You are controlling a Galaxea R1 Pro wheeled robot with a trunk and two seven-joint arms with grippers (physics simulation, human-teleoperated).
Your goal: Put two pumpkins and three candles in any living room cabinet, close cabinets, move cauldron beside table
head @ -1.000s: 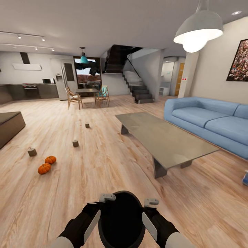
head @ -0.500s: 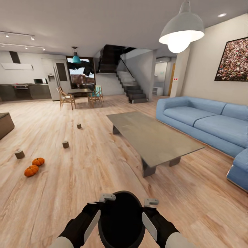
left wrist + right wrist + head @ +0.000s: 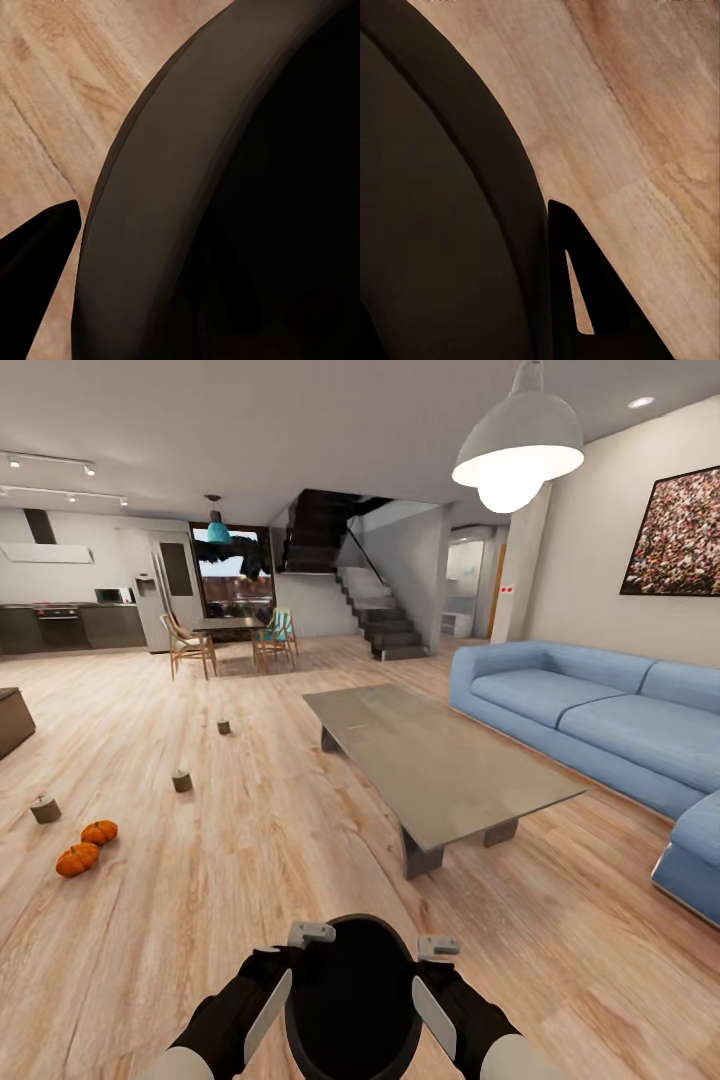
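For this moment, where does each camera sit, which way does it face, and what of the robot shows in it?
Head view: from the robot's head, forward and down across the living room; low grey coffee table, blue sofa, both black forearms flanking the round black cauldron.
Left wrist view: by the left gripper, facing the cauldron's dark curved wall over wood floor; one black fingertip shows.
Right wrist view: by the right gripper, facing the cauldron's other side; one black finger beside it.
Shared: all three see the cauldron and the light wood plank floor.

Head view high, facing forward-down over room; both wrist views very near cauldron [image 3: 352,1000] rim; all share cauldron, floor [image 3: 250,860].
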